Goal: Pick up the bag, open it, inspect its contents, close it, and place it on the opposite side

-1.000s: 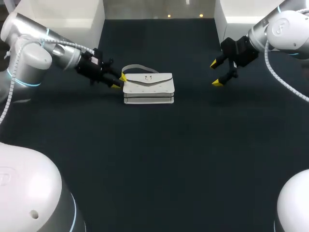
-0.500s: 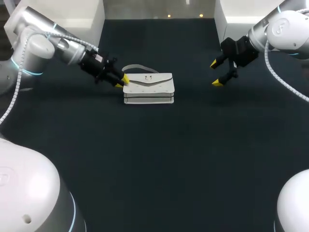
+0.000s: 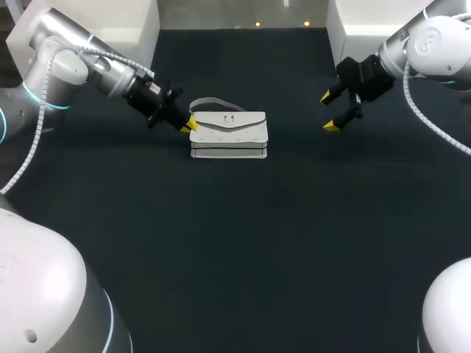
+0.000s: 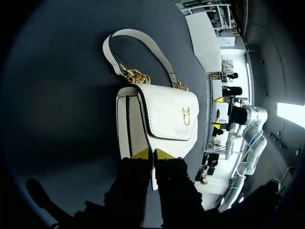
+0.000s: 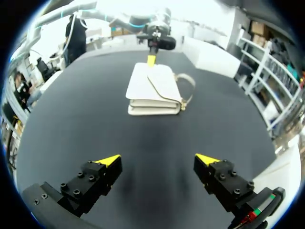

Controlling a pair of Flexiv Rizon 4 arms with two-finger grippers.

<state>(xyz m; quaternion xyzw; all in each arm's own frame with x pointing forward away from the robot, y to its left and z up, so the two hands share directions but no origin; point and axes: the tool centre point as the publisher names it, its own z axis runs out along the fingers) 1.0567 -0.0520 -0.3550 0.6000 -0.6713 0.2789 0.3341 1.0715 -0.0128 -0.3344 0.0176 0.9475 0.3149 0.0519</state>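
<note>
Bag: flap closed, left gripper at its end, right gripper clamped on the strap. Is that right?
Not quite. The right gripper is open and hangs well clear of the bag, touching neither it nor the strap, as the right wrist view shows. The flap is closed and the left gripper is at the bag's end.

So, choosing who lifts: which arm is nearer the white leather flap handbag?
Left. The left arm has jaws shut on one end of the white leather flap handbag; the right arm holds its jaws open, well off the other end.
</note>
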